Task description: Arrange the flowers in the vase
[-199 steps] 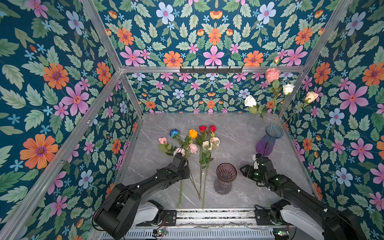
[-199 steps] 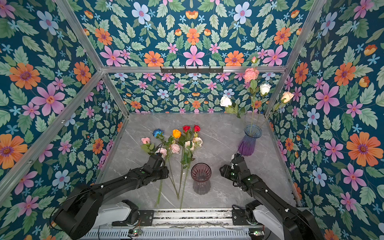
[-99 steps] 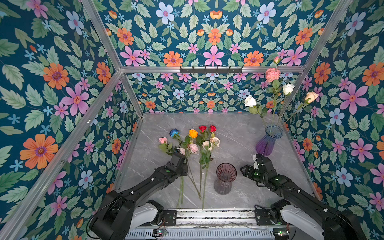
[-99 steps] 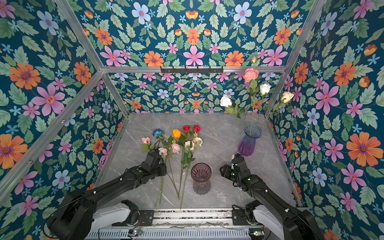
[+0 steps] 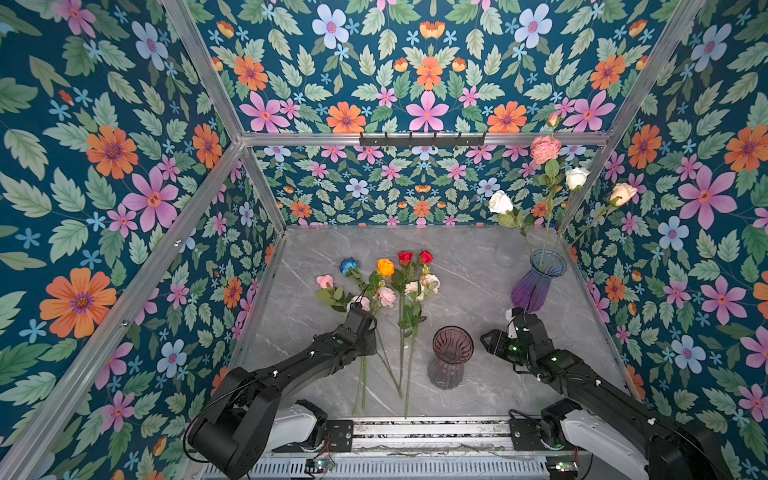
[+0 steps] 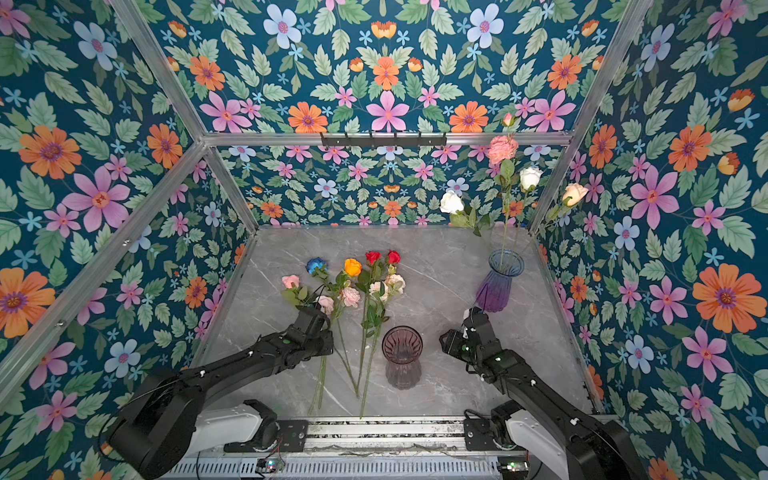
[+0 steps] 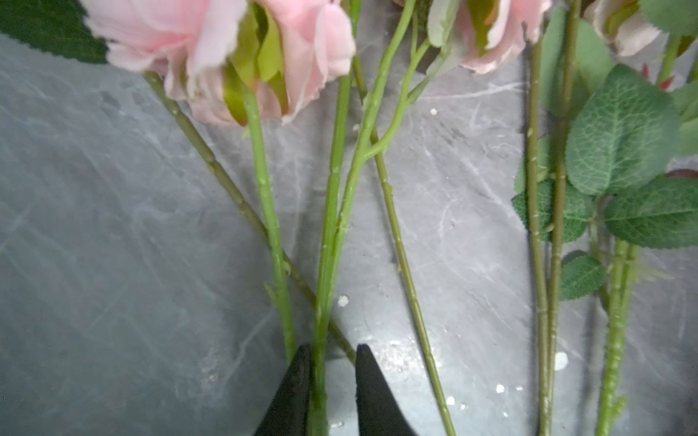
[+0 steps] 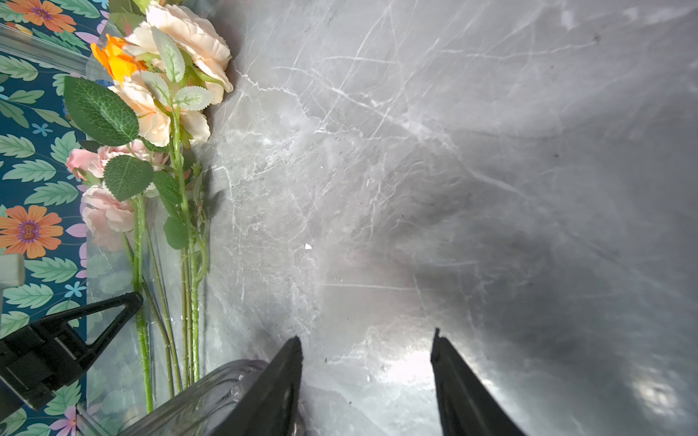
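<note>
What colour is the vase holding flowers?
The vase fades from blue rim to purple base, clearest in a top view.

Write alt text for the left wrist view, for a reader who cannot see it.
The black tips of the end effector straddle one green stem among several lying on a grey marble table. The stems lead to pink flowers, with leaves beside them.

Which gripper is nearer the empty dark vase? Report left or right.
Right. The right gripper hangs open beside the empty dark vase; the left gripper sits farther off, straddling flower stems.
</note>
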### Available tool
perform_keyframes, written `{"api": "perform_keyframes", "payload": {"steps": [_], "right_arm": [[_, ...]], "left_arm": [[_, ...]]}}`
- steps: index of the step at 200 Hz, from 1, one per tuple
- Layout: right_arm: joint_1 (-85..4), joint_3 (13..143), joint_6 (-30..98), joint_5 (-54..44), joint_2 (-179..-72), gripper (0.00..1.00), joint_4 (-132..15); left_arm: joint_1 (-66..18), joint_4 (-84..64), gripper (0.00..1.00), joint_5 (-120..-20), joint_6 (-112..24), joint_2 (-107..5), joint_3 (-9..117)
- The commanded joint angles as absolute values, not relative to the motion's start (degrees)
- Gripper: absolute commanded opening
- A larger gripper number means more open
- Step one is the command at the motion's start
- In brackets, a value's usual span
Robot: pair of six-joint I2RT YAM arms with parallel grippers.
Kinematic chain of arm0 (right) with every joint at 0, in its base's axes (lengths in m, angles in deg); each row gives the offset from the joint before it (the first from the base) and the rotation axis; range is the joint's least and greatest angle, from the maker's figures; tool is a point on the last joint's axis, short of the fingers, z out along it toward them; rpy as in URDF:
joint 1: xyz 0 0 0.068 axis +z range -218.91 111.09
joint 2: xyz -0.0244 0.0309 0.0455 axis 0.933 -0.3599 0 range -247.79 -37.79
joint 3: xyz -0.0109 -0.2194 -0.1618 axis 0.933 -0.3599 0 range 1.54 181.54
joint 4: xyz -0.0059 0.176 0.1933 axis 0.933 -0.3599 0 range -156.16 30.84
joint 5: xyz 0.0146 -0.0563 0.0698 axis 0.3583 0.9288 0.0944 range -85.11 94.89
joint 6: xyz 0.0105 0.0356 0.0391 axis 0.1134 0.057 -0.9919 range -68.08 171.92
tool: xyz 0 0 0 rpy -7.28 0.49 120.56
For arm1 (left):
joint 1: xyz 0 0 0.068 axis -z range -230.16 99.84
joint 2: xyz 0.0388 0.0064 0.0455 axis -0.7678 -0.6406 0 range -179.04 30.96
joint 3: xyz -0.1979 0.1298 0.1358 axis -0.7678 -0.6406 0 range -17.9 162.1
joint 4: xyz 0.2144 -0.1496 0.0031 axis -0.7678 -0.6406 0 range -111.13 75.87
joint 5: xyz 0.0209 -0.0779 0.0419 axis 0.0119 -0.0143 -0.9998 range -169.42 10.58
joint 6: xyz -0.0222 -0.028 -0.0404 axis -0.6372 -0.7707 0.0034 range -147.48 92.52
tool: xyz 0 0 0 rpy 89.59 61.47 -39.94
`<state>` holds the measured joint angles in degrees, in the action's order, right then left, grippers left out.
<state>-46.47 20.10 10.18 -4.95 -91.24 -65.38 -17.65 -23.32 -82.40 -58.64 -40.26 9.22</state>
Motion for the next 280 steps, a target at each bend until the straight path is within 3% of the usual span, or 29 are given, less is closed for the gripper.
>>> {"api": "perform_keyframes", "payload": {"steps": [1, 26, 155, 229, 280], "right_arm": [[-46.42, 20.04, 10.24, -4.42, -91.16, 0.57, -64.79], [-46.43, 20.06, 10.17, -4.48, -91.23, 0.57, -64.84], [-46.41, 20.16, 10.19, -4.42, -91.31, 0.57, -64.79], [-46.39, 20.27, 10.22, -4.66, -92.01, 0.57, -64.64], [-46.41, 20.77, 10.31, -4.86, -93.46, 0.57, -64.42]], "left_arm": [[-17.81, -22.29, 0.2, -82.41, -58.33, -40.58, 8.96], [-17.82, -22.66, 0.0, -82.4, -58.33, -39.85, 9.17], [-17.88, -25.59, 0.0, -79.6, -58.14, -25.15, 14.96], [-17.82, -3.8, 0.0, -67.12, -62.03, -13.3, 21.44], [-17.25, 18.77, 0.0, -58.64, -67.94, -19.37, 28.26]]}}
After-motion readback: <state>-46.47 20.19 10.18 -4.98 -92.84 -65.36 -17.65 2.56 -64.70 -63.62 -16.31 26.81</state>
